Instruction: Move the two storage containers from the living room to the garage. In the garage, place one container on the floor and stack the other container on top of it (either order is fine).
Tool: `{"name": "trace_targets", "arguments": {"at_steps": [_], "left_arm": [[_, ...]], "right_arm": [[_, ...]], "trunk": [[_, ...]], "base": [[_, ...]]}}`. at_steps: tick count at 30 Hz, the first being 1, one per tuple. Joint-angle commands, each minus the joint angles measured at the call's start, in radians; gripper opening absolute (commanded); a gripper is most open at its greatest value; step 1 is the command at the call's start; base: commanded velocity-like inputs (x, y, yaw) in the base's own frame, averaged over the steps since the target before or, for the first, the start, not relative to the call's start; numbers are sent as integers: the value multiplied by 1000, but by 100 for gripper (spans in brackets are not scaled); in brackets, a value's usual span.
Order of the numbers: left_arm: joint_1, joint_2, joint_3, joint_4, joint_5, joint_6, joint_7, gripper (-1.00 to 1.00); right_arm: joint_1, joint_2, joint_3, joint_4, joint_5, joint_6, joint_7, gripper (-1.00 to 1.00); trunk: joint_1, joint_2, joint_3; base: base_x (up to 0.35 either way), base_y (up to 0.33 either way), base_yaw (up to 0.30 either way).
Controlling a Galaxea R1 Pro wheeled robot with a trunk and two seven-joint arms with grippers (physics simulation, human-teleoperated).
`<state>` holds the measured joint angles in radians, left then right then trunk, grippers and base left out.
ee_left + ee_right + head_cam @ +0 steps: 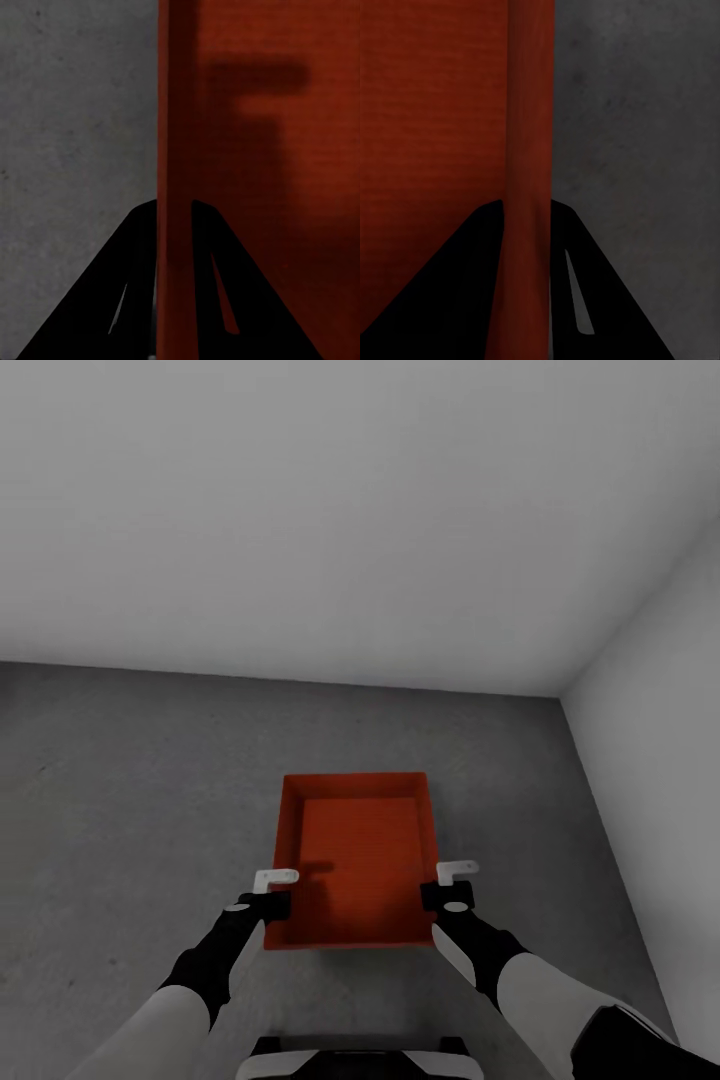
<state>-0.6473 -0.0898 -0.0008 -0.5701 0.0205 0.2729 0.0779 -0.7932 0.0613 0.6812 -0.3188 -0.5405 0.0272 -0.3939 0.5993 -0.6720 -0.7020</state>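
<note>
- The orange-red rectangular thin-walled storage container (pixel 358 855) sits open side up, level, over the dark grey mottled concrete floor (pixel 120 780) near a corner of the garage's plain pale grey walls (pixel 350 510); whether its bottom rests on the floor or hangs just above it I cannot tell.
- It is empty, so it should be light; the walls look stiff but thin, likely to flex or slip under a one-sided grip.
- The long side walls near the robot's end look like the right place to hold it, one arm on each, which keeps it from tipping.
- The left gripper (pixel 268 892) straddles the left wall; in the left wrist view its dark fingers (pixel 217 292) sit one on each side of that wall (pixel 174 150), closed onto it.
- The right gripper (pixel 450 884) does the same on the right wall, fingers (pixel 577 300) pinching the wall (pixel 529 150) between them.
</note>
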Motion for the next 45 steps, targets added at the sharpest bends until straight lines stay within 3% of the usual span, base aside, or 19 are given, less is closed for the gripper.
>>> {"name": "trace_targets", "arguments": {"at_steps": [1,45], "left_arm": [[0,1,-19,-4,9,5,5,-100],[0,1,-21,-5,7,2,3,-100]], "right_arm": [[-1,-1,18,52,-29,3,-11,-100],[-1,-2,18,52,-29,3,-11,-100]], "trunk": [[0,-1,-1],[0,-1,-1]], "base": [[0,0,10],[0,0,0]]}}
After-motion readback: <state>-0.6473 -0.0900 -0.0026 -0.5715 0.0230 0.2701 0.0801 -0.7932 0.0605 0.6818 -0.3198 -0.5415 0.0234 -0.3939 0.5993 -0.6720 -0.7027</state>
